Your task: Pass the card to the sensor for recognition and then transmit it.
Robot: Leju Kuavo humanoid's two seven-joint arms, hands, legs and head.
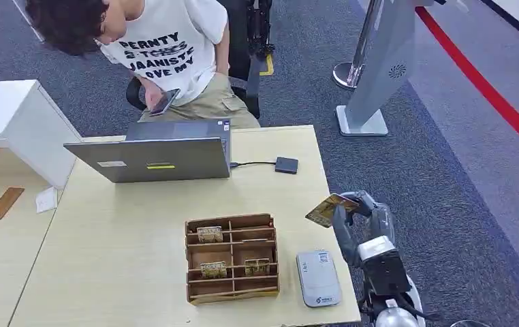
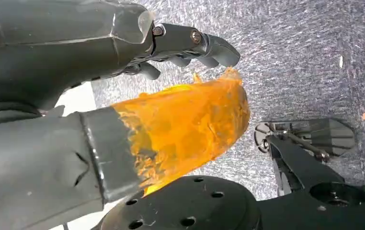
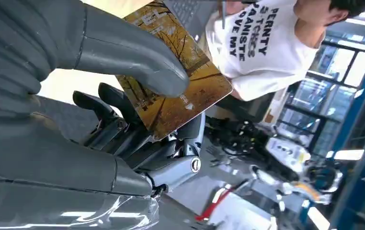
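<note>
Our left hand [image 2: 123, 96] hangs over grey carpet [image 2: 305, 52], its thumb [image 2: 180, 129] coated orange, dark fingers [image 2: 195, 45] curled at twelve o'clock, holding nothing.

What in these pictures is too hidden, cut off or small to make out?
- Card: its print is partly covered by the right hand thumb in the right wrist view; too small to read in the head view.
- Sensor: its label is too small to read.
- Wooden organizer: the cards in its slots are too small to identify.
- Laptop: the screen faces away.

The right hand [image 1: 352, 208] is pinching a card [image 1: 325, 208] between thumb and fingers, while the left hand [image 2: 123, 72] is hanging with fingers curled.
</note>
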